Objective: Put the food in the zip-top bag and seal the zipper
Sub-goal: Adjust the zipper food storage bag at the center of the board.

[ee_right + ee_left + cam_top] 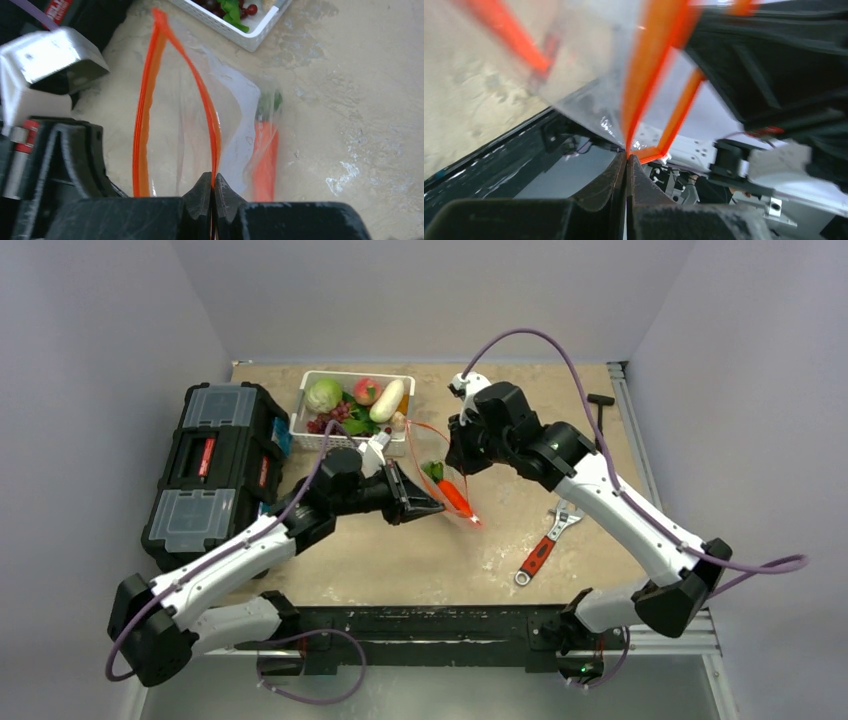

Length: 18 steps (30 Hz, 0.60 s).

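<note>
At mid-worktop, the left claw [627,157] and right claw [213,177] each clench the zipper [142,125] of the bag [235,107], apparently spreading its mouth for loading; a carrot [265,155] lies inside.

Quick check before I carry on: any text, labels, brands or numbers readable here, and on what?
Nothing reads outright.
Red label on the black toolbox, right wrist view: white letters, cropped and blurred, unreadable.
Same toolbox, top view: red lid stickers too small to read.
Wrench: no legible marking.
</note>
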{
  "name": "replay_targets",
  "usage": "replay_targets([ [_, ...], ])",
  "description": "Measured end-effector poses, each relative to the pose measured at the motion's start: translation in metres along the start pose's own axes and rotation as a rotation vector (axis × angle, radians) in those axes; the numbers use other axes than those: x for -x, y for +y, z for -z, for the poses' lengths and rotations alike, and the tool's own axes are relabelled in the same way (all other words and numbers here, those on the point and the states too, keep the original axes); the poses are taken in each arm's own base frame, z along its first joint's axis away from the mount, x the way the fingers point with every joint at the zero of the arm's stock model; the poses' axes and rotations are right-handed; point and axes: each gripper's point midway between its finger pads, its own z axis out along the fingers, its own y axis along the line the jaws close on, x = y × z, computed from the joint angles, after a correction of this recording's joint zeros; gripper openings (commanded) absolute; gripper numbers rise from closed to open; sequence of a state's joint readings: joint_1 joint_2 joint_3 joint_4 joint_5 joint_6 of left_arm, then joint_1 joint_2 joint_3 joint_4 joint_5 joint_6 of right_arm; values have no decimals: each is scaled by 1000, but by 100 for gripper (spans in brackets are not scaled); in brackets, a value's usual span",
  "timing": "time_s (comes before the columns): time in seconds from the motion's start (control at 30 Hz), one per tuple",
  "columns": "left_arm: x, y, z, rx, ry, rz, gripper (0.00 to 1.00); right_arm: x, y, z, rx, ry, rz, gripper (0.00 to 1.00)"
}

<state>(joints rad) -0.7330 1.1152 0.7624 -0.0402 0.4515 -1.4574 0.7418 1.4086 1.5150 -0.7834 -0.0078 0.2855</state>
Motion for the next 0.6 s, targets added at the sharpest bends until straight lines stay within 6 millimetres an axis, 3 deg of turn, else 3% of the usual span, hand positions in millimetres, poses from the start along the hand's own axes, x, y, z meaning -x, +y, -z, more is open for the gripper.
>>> replay_targets([
  [0.1,-2,-47,24,-99,-41,-95,0,10,6,18,25,-62,3,0],
  [0.17,1,-57,34,-134,-72,-127,0,9,6,18,32,-86,4,0],
  [0.23,7,-50,35,-128,-89,-125,0,-5,0,5,13,-69,3,0],
  [0.3,13,-22,26,-64,-90,-99,0,-35,-12,-19,-22,5,2,0],
  [0.33,16,6,16,15,-77,-70,0,-54,-19,-30,-50,60,1,0],
  [0.37,18,18,13,48,-76,-53,0,-69,-25,-39,-72,109,1,0],
  [0.43,18,42,13,141,-64,-27,0,-85,-30,-45,-90,168,0,0],
  [0.5,17,41,19,162,-61,-41,0,-80,-27,-41,-82,160,-1,0],
  [0.6,17,-2,33,98,-74,-114,0,-44,-13,-16,-30,57,-3,0],
])
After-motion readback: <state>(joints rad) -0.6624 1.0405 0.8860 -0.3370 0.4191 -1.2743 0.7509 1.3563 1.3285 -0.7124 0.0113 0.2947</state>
